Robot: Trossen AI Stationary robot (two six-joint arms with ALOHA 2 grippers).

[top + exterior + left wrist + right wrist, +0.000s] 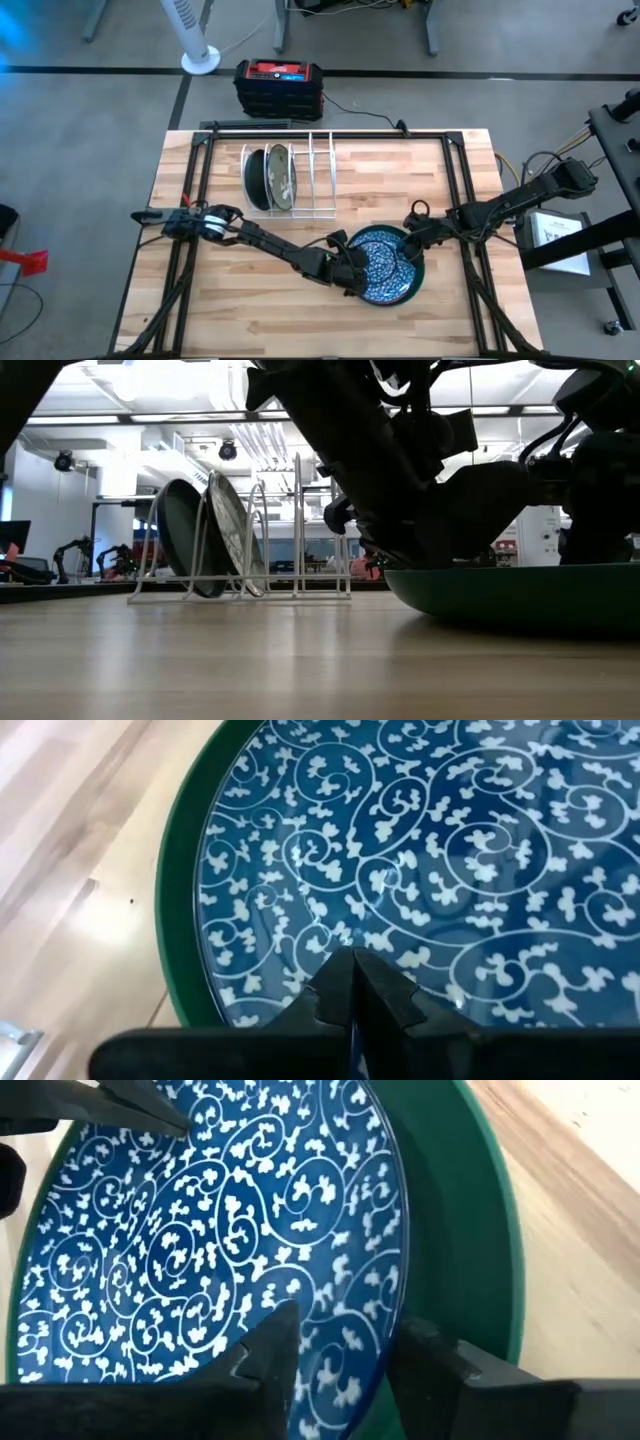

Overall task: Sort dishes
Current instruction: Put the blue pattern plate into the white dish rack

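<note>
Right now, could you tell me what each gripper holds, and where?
Right gripper straddles the blue plate's rim, grip unconfirmed. Left gripper is shut, tips on it, holding nothing.

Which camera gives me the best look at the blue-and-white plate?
The left wrist view: the blue-and-white plate fills it. The right wrist view shows it partly behind fingers, the high view small under both grippers; the low view hides it.

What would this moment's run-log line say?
left gripper: shut, on blue patterned plate | right gripper: straddling its rim | green plate: beneath | rack: two plates
</note>
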